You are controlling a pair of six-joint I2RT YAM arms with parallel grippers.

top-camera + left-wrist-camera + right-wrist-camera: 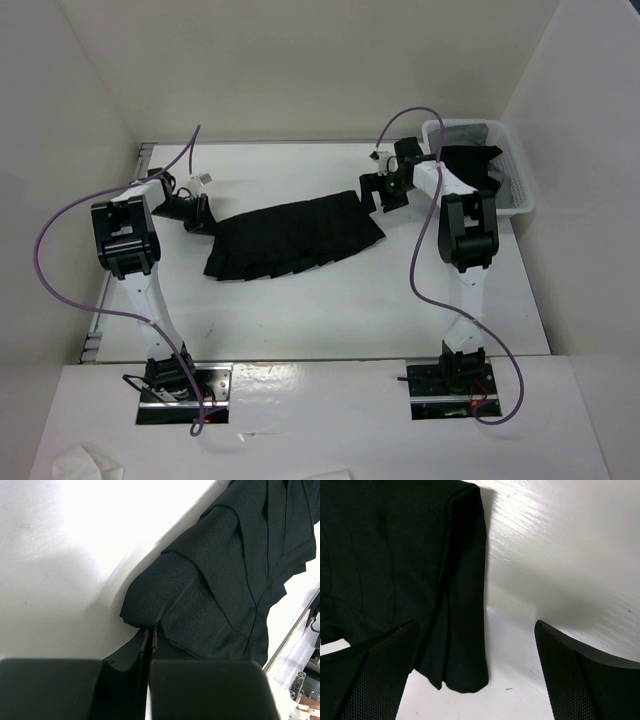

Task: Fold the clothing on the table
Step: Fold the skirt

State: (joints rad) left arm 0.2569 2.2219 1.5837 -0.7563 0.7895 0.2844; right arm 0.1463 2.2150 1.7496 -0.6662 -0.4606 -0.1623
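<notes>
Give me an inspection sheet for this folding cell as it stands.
Surface: white table, matte.
Job's things: black pleated garment spread out mid-table, not yet folded.
Clutter: white plastic bin at the far right corner, dark clothing inside; white crumpled sheet on the near ledge.
Grippers: left gripper shut on the garment's left edge; right gripper open, straddling its right corner.
Cables: purple cables loop off each arm, clear of the garment.
Surroundings: white walls on three sides.

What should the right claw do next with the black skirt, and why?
Probably close the right claw on the corner of the pleated skirt: its jaws stand open with that corner between them, while the left claw is shut on the opposite end.
</notes>
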